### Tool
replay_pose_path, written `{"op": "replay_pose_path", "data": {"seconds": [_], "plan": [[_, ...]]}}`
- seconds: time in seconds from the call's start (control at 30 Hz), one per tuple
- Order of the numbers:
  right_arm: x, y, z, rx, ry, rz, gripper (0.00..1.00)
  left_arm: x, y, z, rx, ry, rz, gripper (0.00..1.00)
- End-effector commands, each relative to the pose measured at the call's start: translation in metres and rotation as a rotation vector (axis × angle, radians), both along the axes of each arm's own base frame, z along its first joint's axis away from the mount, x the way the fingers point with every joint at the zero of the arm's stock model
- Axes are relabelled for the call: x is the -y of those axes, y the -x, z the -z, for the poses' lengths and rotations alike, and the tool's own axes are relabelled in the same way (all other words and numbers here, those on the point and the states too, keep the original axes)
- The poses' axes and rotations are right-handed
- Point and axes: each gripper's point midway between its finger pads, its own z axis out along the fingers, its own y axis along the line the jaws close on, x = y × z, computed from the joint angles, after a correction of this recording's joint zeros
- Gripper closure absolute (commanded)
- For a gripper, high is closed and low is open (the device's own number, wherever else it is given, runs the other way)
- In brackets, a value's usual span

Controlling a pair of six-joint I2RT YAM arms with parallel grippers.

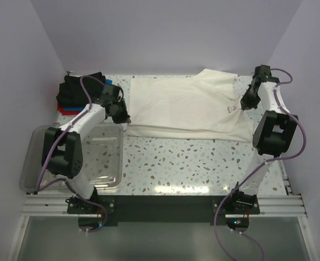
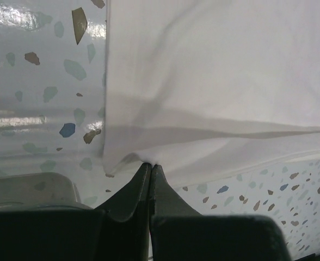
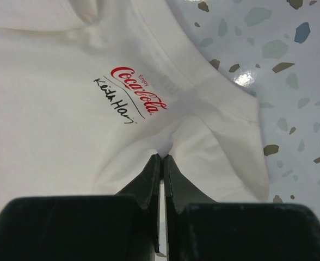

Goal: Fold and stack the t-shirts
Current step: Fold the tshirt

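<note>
- Both grippers were pinched shut on the white t-shirt [image 1: 187,106]. Your left gripper [image 2: 150,165] held its near-left edge. Your right gripper [image 3: 162,157] held a pucker of cloth just near the small red-and-black chest print [image 3: 133,95].
- That shirt lay spread across the far middle of the table [image 1: 192,163], and I judged it not yet folded.
- At the far-left corner sat a stack of folded tees [image 1: 75,92], black on top with slivers of blue and red beneath. That part looked done.
- By my reckoning, you had the white one left to fold and set on the stack.
- You could not count the stacked shirts, because your left arm [image 1: 67,147] crossed in front of them and of the clear tub [image 1: 103,157] at near left.
- Neither wrist view showed how much cloth sat between the fingers.
</note>
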Motion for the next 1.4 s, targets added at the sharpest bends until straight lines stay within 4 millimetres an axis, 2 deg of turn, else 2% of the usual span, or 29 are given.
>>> {"op": "replay_pose_path", "data": {"seconds": [0.0, 0.4, 0.47, 0.5, 0.53, 0.57, 0.6, 0.63, 0.67, 0.7, 0.73, 0.77, 0.83, 0.87, 0.9, 1.0, 1.03, 1.1, 1.13, 1.23, 1.33, 1.37], "plan": [[0.001, -0.016, -0.021, 0.045, 0.028, -0.021, 1.0, -0.005, -0.019, -0.012, 0.052, -0.005, 0.014, 1.0], [0.011, -0.044, -0.026, 0.052, 0.06, -0.006, 1.0, -0.013, -0.047, -0.014, 0.079, -0.014, 0.011, 1.0], [0.008, -0.046, -0.018, 0.037, 0.043, -0.014, 1.0, -0.012, -0.05, -0.008, 0.067, -0.013, 0.013, 1.0], [0.006, -0.048, -0.016, 0.04, 0.029, -0.019, 0.97, -0.012, -0.051, -0.006, 0.067, -0.012, 0.016, 1.0], [0.001, -0.049, -0.014, 0.041, 0.006, -0.033, 0.81, -0.012, -0.053, -0.006, 0.069, -0.014, 0.014, 0.99], [-0.002, -0.049, -0.014, 0.041, -0.007, -0.046, 0.73, -0.013, -0.057, -0.007, 0.077, -0.02, 0.007, 0.81], [-0.006, -0.048, -0.014, 0.043, -0.016, -0.062, 0.6, -0.013, -0.059, -0.009, 0.082, -0.023, 0.002, 0.68], [-0.013, -0.048, -0.024, 0.07, -0.029, -0.083, 0.54, -0.015, -0.062, -0.011, 0.092, -0.033, -0.006, 0.42], [-0.016, -0.043, -0.02, 0.062, -0.032, -0.097, 0.49, -0.015, -0.066, -0.017, 0.11, -0.035, -0.007, 0.32], [-0.023, -0.044, -0.022, 0.077, -0.033, -0.116, 0.4, -0.015, -0.068, -0.019, 0.116, -0.038, -0.01, 0.24], [-0.027, -0.04, -0.035, 0.104, -0.031, -0.128, 0.36, -0.014, -0.07, -0.025, 0.132, -0.037, -0.011, 0.17], [-0.033, -0.031, -0.027, 0.08, -0.038, -0.14, 0.35, -0.013, -0.072, -0.03, 0.149, -0.035, -0.008, 0.15], [-0.045, -0.026, -0.028, 0.099, -0.036, -0.16, 0.35, -0.008, -0.071, -0.037, 0.172, -0.035, 0.004, 0.14], [-0.055, -0.014, -0.024, 0.089, -0.066, -0.172, 0.36, -0.005, -0.07, -0.038, 0.175, -0.036, 0.013, 0.14], [-0.063, -0.013, -0.022, 0.099, -0.071, -0.187, 0.37, -0.002, -0.068, -0.038, 0.177, -0.042, 0.021, 0.13], [-0.076, 0.007, -0.004, 0.057, -0.098, -0.191, 0.46, 0.017, -0.059, -0.039, 0.185, -0.058, 0.062, 0.12], [-0.077, 0.011, 0.0, 0.048, -0.101, -0.187, 0.48, 0.031, -0.052, -0.042, 0.193, -0.059, 0.095, 0.12], [-0.079, 0.022, 0.014, 0.02, -0.113, -0.18, 0.53, 0.044, -0.045, -0.041, 0.204, -0.068, 0.122, 0.11], [-0.079, 0.026, 0.019, 0.007, -0.113, -0.177, 0.53, 0.06, -0.039, -0.045, 0.227, -0.062, 0.155, 0.11], [-0.077, 0.034, 0.03, -0.03, -0.099, -0.175, 0.55, 0.081, -0.018, -0.029, 0.208, -0.044, 0.198, 0.1], [-0.075, 0.036, 0.04, -0.055, -0.094, -0.178, 0.56, 0.088, -0.008, -0.02, 0.202, -0.017, 0.199, 0.1], [-0.075, 0.036, 0.041, -0.058, -0.094, -0.18, 0.57, 0.085, -0.002, -0.01, 0.181, -0.022, 0.196, 0.1]]}}
